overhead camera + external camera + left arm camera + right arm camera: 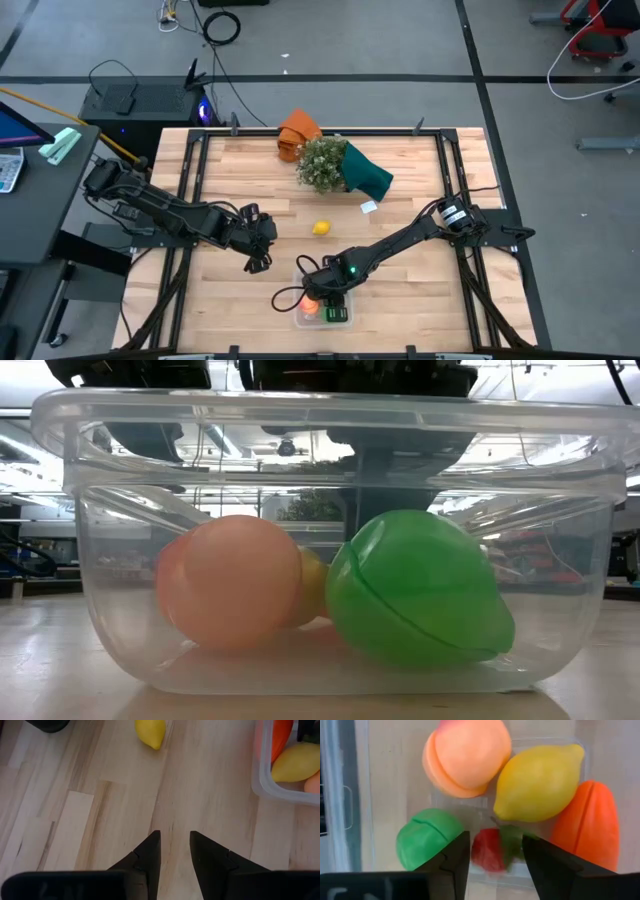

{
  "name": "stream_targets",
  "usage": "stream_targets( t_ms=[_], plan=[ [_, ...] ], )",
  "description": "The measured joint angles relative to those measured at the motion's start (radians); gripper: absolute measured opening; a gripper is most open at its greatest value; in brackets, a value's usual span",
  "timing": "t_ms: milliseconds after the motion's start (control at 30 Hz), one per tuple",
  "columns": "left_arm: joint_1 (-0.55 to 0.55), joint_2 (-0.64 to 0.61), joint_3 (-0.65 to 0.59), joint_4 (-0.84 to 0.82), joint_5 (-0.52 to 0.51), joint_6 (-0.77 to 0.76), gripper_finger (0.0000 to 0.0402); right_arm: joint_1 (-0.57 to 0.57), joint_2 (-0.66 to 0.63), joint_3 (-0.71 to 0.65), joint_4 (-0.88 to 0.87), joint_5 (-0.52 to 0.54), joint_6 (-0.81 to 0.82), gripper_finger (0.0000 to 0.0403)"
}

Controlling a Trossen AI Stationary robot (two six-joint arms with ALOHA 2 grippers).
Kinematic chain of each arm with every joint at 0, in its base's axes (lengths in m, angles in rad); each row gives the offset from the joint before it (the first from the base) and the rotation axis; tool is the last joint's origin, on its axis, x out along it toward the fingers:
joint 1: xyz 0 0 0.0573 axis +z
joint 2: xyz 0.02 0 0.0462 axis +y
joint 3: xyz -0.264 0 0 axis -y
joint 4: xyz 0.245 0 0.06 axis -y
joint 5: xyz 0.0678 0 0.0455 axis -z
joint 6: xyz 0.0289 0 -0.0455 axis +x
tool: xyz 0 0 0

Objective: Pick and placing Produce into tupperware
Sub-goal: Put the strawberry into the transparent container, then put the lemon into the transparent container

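Nearest the low camera: clear tupperware [330,420] filling the frame at the table's front edge, holding a pink-orange peach [232,582] on one side, a green piece of produce [415,590] on the other, a sliver of yellow lemon [312,585] between and behind them. Through the right wrist camera, same contents from above: peach [466,756], lemon [540,782] touching it, orange carrot body [590,827] against the lemon, green piece of produce, small red berry [490,849] with green leaf low in the middle. Right gripper [495,855] directly over the container, fingers [452,862] parted moderately, empty, berry showing in the gap between them. From overhead, right gripper [325,290] above the tupperware [322,312] near the front centre of the wooden table [420,290]. Left gripper [258,252] just to the left of the container, over bare wood; fingers [147,857] set narrowly apart, empty. Second lemon [321,228] loose on the table, outside the container, a little farther back toward the middle; seen also from the left wrist [150,731], with the tupperware corner [265,780] off to one side. Farther back: bushy plant beside a teal cloth [335,165], a small white scrap [369,207] just beside the cloth. Farthest, at the rear edge: orange cloth [297,130] touching the plant.
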Motion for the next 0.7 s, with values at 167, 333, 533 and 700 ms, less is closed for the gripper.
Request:
stream_targets(
  t_ms=[167, 333, 533, 700],
  plan=[
    [0.0, 0.0, 0.0, 0.0, 0.0, 0.0, 0.0115, 0.0, -0.005, 0.0, -0.004, -0.004, 0.005, 0.0166],
    [0.0, 0.0, 0.0, 0.0, 0.0, 0.001, 0.0116, -0.008, -0.038, 0.025, -0.066, 0.01, 0.004, 0.0168],
    [0.0, 0.0, 0.0, 0.001, 0.0, 0.001, 0.0111, -0.042, -0.156, 0.041, -0.156, 0.098, -0.012, 0.0165],
    [0.001, 0.0, 0.0, 0.004, 0.0, 0.001, 0.0115, -0.092, -0.26, 0.028, -0.187, 0.223, -0.08, 0.0165]
  ],
)
